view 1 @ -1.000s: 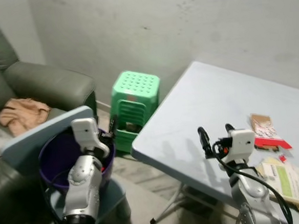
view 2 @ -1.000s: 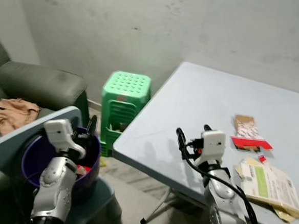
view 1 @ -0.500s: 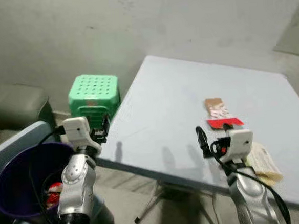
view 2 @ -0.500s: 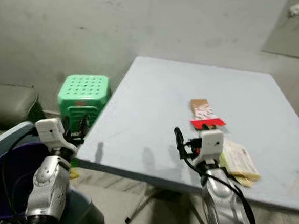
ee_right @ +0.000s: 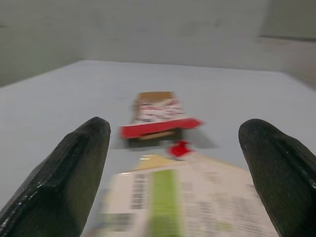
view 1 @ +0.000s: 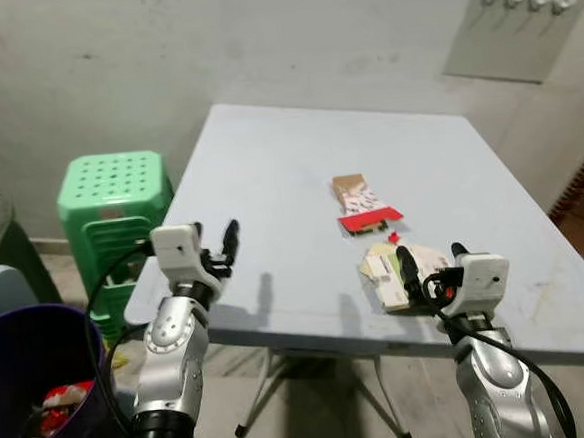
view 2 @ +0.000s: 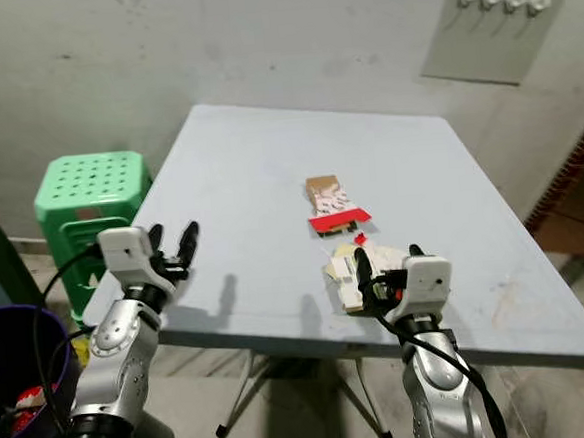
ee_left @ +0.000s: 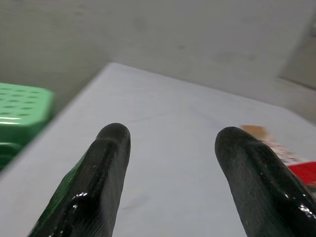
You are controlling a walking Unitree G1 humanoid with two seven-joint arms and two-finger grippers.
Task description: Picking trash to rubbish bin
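Eye views: grey table (view 1: 299,168) at centre; red-and-brown wrapper (view 1: 364,203) and paper packets (view 1: 396,268) right of centre; left gripper (view 1: 214,246) at left table edge, jaws spread, empty; right gripper (view 1: 431,271) lower right, just before packets, jaws spread, empty; purple bin (view 1: 33,382) with trash, lower left; green stool (view 1: 109,187) left.

Left wrist view: two black fingers (ee_left: 94,182) apart over table; wrapper at right edge.

Right wrist view: fingers (ee_right: 64,187) wide apart, packets between, wrapper beyond.
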